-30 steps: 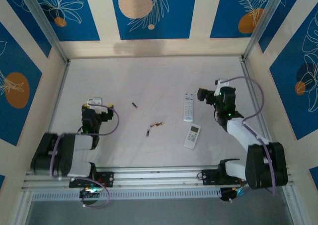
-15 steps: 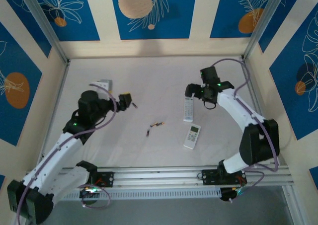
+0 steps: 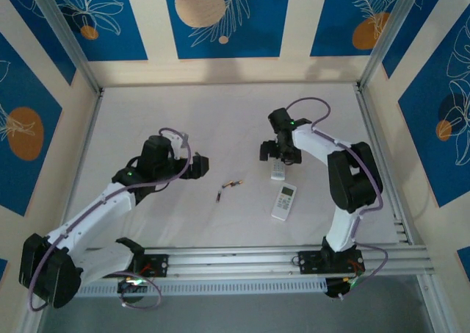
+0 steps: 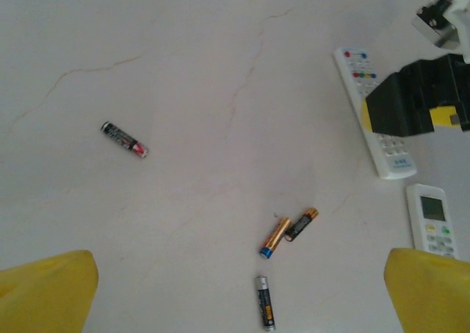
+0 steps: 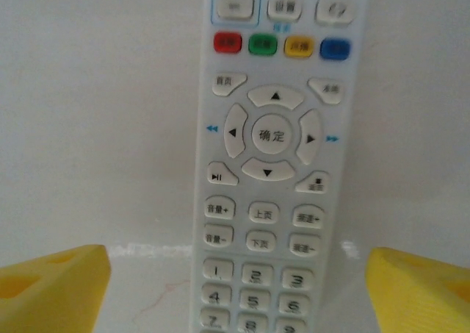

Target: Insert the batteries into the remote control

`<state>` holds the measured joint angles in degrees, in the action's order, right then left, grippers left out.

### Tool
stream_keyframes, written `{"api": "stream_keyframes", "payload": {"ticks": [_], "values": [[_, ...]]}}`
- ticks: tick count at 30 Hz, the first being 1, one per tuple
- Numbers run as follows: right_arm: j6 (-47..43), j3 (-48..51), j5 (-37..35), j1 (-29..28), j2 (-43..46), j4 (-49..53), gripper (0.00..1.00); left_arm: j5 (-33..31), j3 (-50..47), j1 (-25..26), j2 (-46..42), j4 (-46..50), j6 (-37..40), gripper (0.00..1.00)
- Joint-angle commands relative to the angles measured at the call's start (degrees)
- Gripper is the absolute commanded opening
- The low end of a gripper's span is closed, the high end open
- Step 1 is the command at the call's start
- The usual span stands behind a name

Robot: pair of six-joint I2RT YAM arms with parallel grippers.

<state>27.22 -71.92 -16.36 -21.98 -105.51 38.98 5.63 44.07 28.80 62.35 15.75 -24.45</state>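
**Left wrist view: loose parts on a white table (image 4: 220,54)**

Left gripper (image 4: 239,292) is spread wide, with its yellow fingertips (image 4: 44,292) in the bottom corners. One battery (image 4: 124,140), dark with a red end, lies alone at left. Gold battery (image 4: 275,237) and dark battery (image 4: 301,223) touch at lower centre in a shallow V. Fourth battery (image 4: 265,312) sits just below them, apart. Slim remote (image 4: 352,68) is upper right, its middle covered by the black-and-yellow right gripper (image 4: 407,105). Small remote (image 4: 432,219) with a screen lies near its lower end.

Bare table (image 4: 183,54) lies open around the batteries (image 4: 277,237).
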Motion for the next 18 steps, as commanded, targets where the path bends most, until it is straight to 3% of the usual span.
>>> {"api": "stream_keyframes", "payload": {"ticks": [1,5,12,15,18], "values": [[1.3,0.0,-1.0,0.0,-2.1,-0.9,0.8,-6.3,2.9,0.3,1.5,3.3,-6.3,1.0],[0.5,1.0,-1.3,-0.1,-2.9,-2.4,0.62,-7.9,3.2,0.4,2.9,2.8,-10.7,0.99],[-1.0,1.8,-2.4,0.3,-2.1,-2.8,0.44,-3.0,2.0,0.4,3.6,-5.5,-16.2,0.93],[-1.4,2.3,1.4,1.1,3.3,-3.8,0.42,0.2,3.9,0.3,5.3,-6.4,-17.8,0.89],[-1.9,4.0,12.6,2.2,11.4,-7.7,0.42,3.8,6.4,0.4,7.0,-7.7,-19.9,0.85]]}}
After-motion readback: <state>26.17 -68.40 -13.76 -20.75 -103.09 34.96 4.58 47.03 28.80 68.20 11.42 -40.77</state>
